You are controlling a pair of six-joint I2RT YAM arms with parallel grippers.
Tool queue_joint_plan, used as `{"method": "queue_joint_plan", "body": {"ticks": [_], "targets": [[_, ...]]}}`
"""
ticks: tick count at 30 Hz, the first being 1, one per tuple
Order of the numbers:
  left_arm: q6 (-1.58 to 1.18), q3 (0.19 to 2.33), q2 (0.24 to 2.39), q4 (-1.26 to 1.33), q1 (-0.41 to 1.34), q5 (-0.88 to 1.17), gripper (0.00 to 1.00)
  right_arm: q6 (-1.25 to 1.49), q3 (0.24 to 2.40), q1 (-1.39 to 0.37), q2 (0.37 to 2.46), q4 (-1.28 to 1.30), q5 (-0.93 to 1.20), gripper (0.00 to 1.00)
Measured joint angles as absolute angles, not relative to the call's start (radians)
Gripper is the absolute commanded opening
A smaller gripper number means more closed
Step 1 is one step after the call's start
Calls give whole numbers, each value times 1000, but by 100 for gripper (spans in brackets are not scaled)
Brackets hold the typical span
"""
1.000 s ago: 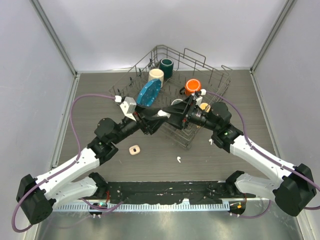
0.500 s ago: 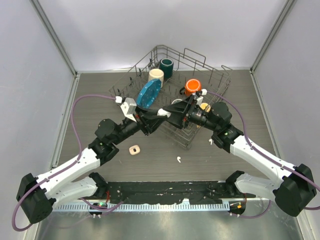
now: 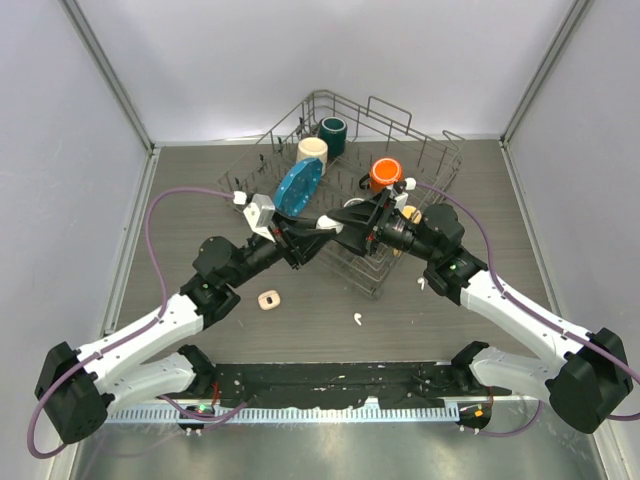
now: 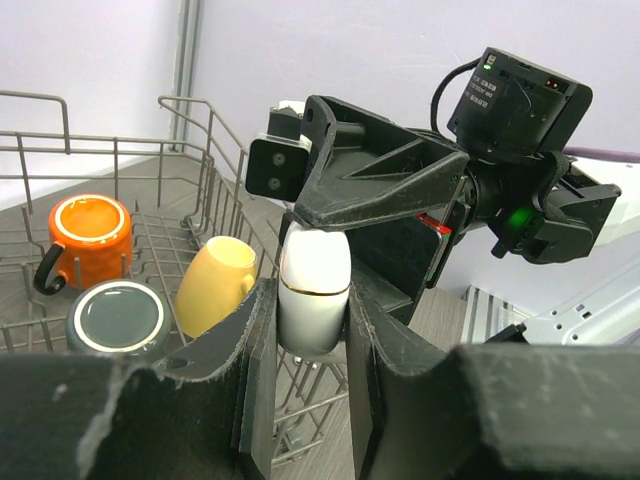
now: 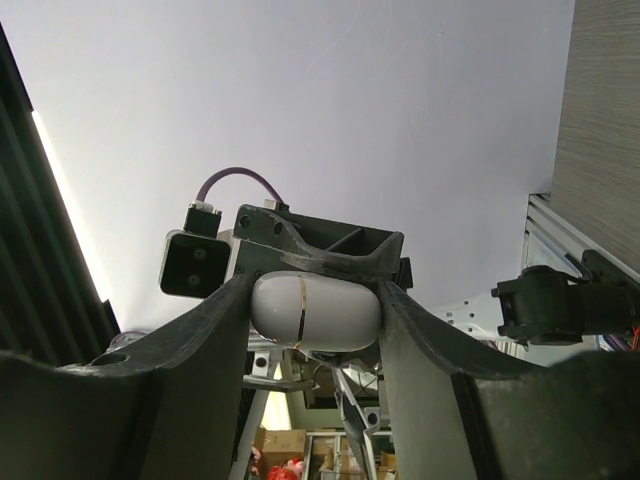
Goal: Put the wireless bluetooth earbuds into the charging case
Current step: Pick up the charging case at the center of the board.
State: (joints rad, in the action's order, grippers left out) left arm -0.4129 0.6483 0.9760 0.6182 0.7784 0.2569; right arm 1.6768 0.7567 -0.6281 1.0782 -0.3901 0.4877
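A white charging case (image 3: 327, 222) with a thin gold seam hangs in the air over the front edge of the dish rack, its lid closed. My left gripper (image 4: 312, 302) is shut on the case (image 4: 315, 262) from one side. My right gripper (image 5: 313, 298) is shut on the same case (image 5: 318, 310) from the other. In the top view the left gripper (image 3: 316, 226) and right gripper (image 3: 341, 221) meet nose to nose. One white earbud (image 3: 357, 319) lies on the table in front of the rack. Another white earbud (image 3: 421, 284) lies by the right arm.
The wire dish rack (image 3: 440, 160) holds an orange mug (image 3: 385, 174), a cream mug (image 3: 313, 150), a dark green mug (image 3: 333, 130), a blue plate (image 3: 297, 185) and a yellow mug (image 4: 215, 282). A small cream-beige piece (image 3: 267, 299) lies on the table under the left arm.
My left gripper's jaws have closed onto the case, which the right gripper kept holding. Both arms stayed almost where they were.
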Motion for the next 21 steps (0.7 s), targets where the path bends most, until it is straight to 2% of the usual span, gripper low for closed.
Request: {"method": "queue_joint_plan", "body": {"ticks": [8, 13, 17, 18, 20, 21], "targets": [[-422, 647, 987, 632, 779, 254, 46, 1674, 757, -630, 1079, -389, 497, 23], [-439, 647, 999, 640, 779, 256, 34, 1674, 757, -632, 1079, -389, 503, 23], [-433, 647, 999, 644, 780, 266, 7, 1677, 757, -632, 1080, -388, 498, 23], [-436, 647, 999, 644, 780, 266, 2, 1678, 757, -632, 1080, -389, 498, 27], [-435, 647, 999, 645, 780, 266, 0, 1678, 757, -632, 1080, -389, 499, 40], [-435, 647, 999, 645, 780, 267, 0, 1676, 757, -632, 1080, -389, 498, 54]]}}
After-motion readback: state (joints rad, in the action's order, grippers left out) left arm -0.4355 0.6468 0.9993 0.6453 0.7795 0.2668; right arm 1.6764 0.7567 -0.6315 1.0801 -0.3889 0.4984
